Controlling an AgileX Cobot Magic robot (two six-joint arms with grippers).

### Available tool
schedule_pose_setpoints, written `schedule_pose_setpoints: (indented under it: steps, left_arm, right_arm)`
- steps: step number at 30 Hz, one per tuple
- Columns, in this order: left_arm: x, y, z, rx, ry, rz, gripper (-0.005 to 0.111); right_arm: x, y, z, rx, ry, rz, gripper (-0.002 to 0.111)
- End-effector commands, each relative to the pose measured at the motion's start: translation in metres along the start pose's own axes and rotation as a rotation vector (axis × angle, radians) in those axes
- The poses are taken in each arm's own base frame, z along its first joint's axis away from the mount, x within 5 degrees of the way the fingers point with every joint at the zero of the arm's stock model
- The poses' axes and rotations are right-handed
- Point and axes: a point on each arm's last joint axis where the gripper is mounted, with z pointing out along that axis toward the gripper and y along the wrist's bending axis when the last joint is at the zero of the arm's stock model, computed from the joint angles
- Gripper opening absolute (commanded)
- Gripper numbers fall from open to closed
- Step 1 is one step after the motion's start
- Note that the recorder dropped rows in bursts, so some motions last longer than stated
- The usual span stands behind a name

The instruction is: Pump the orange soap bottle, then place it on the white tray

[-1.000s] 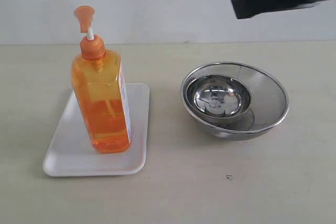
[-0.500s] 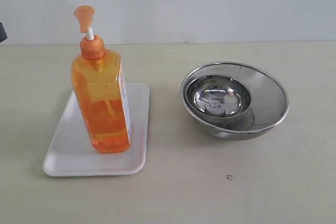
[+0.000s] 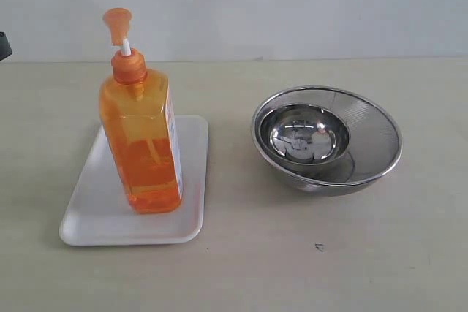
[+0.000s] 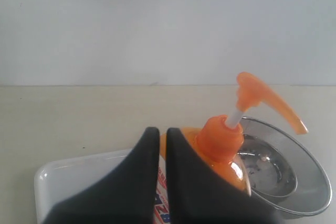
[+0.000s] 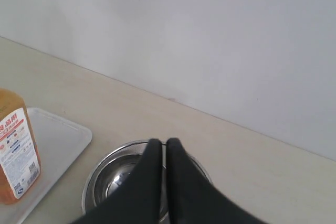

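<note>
The jaws of your left gripper [image 4: 158,134] are clenched on nothing: two smooth, matte black wedges tapering to blunt tips, with only a thin slit between them. The right gripper [image 5: 159,144] matches, its black jaws pressed tight together and empty.

Past the left jaws you see the tall translucent orange rectangular soap bottle [image 4: 220,141]. It has a rounded orange collar, a thin white stem and a flat, beak-like orange pump head that is raised off the collar. The exterior view shows the bottle [image 3: 142,153] upright on the flat white rectangular tray [image 3: 93,211], toward the tray's right side. Its glossy plastic walls are flat-sided with softened shoulders, and amber liquid fills most of the body. A white-and-red printed label runs down one narrow side and is clearest from the right wrist [image 5: 13,153].

The tray is smooth, matte-looking plastic with rounded corners and a shallow raised rim.

Right of the tray and well apart from it sits a round steel bowl with fine mesh walls [image 3: 376,138]. Nested inside it is a smaller polished steel bowl [image 3: 303,133] — mirror-bright, with scattered reflections.

Everything rests on the pale beige bench [image 3: 292,272], which is matte and faintly streaked, in front of a plain white wall [image 3: 292,5].
</note>
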Motion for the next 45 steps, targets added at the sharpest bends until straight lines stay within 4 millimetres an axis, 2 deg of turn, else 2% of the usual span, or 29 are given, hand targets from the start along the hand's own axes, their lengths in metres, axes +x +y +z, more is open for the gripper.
schedule_pose_setpoints:
  steps: [1,8,12,14,17,20,25,32,38,41,45]
  left_arm:
    - [0.0,-0.001,-0.001,0.004,-0.004,-0.007,0.005]
    - [0.0,-0.001,-0.001,0.004,-0.004,-0.007,0.005]
    - [0.0,-0.001,-0.001,0.004,-0.004,-0.007,0.005]
    - [0.0,-0.001,-0.001,0.004,-0.004,-0.007,0.005]
    - [0.0,-0.001,-0.001,0.004,-0.004,-0.007,0.005]
    - [0.0,-0.001,-0.001,0.004,-0.004,-0.007,0.005]
    - [0.0,-0.001,-0.001,0.004,-0.004,-0.007,0.005]
    - [0.0,-0.001,-0.001,0.004,-0.004,-0.007,0.005]
    - [0.0,-0.001,-0.001,0.004,-0.004,-0.007,0.005]
    - [0.0,-0.001,-0.001,0.004,-0.006,-0.009,0.005]
    - [0.0,-0.001,-0.001,0.004,-0.005,-0.008,0.005]
  right_arm:
    - [0.001,-0.001,0.0,0.008,0.003,-0.004,0.0]
    - [0.0,-0.001,-0.005,0.008,-0.013,-0.002,0.0]
    - [0.0,-0.005,-0.024,0.022,-0.056,0.005,0.0]
    - [0.007,-0.005,-0.033,0.023,-0.081,0.003,0.0]
    - [0.027,-0.007,-0.043,0.056,-0.103,0.004,0.0]
    - [0.057,-0.009,-0.049,0.117,-0.129,0.02,0.0]
    - [0.112,-0.007,-0.049,0.216,-0.206,0.106,0.0]
    - [0.176,0.0,-0.043,0.293,-0.234,0.201,0.0]
    - [0.206,0.005,-0.037,0.284,-0.267,0.203,0.0]
    - [0.208,0.006,-0.036,0.282,-0.266,0.204,0.0]
    - [0.221,0.005,-0.034,0.302,-0.131,0.224,0.0]
